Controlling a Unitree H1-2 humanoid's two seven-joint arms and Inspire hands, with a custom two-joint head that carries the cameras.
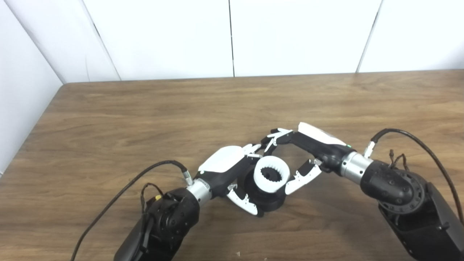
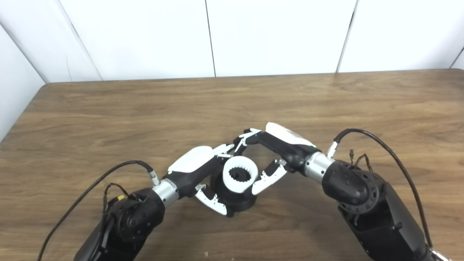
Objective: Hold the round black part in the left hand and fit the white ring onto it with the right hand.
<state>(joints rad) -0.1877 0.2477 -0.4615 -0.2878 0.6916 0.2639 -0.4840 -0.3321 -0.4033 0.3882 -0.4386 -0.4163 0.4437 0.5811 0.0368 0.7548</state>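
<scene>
- A brown wooden table [image 1: 145, 116] stands against white wall panels [image 1: 163, 36]; both arms come in from the bottom edge, and a black cable [image 1: 119, 195] runs from each wrist.
- The round black part [image 1: 266, 201] is near the front middle of the table, and the left hand [image 1: 232, 170] wraps it from the left side, with the thumb low at its front.
- The white ring [image 1: 271, 174] is on top of the black part, with the teeth of its inner wall facing up toward the cameras.
- The right hand [image 1: 302, 154] closes on the ring, with fingers at the far rim and the thumb at the near right side.
- I judge that the ring is being seated now. To do this well, the right hand should keep the ring level and press straight down, perhaps with a small turn, while the left hand holds the base firm.
- The joint between ring and part is partly covered by the fingers, so I cannot tell if the ring is fully down.
- It is also not clear if the black part rests on the table or is lifted a little.
</scene>
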